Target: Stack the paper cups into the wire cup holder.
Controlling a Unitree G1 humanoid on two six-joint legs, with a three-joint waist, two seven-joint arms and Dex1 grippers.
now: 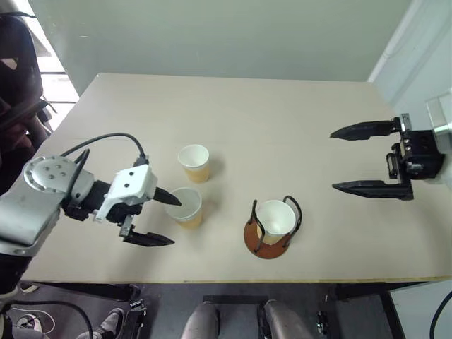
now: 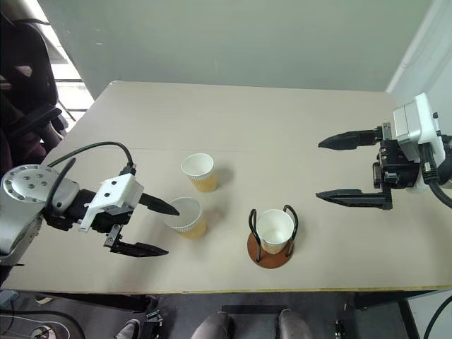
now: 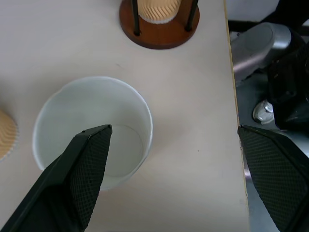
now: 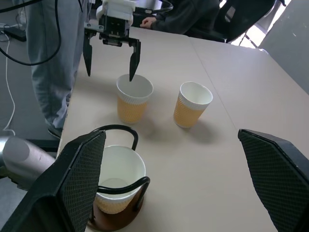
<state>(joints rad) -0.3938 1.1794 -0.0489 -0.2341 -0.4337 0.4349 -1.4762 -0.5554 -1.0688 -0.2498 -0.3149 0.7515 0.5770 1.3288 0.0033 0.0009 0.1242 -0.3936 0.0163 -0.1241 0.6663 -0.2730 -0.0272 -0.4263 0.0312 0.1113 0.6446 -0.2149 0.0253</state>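
On the table (image 1: 296, 127), one paper cup already sits in the wire cup holder (image 1: 272, 228), and the wide-open left gripper (image 1: 161, 217) is just short of the nearest cup and off to one side, and must line up with it next.

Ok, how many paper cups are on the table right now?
3. One cup sits in the wire cup holder; one stands beside it, at the open left gripper; one stands just behind that. None seems hidden.

You get no readable text, labels, brands or numbers anywhere: paper cups (image 1: 194, 163), wire cup holder (image 1: 272, 229) and table (image 1: 282, 127) are all unmarked.
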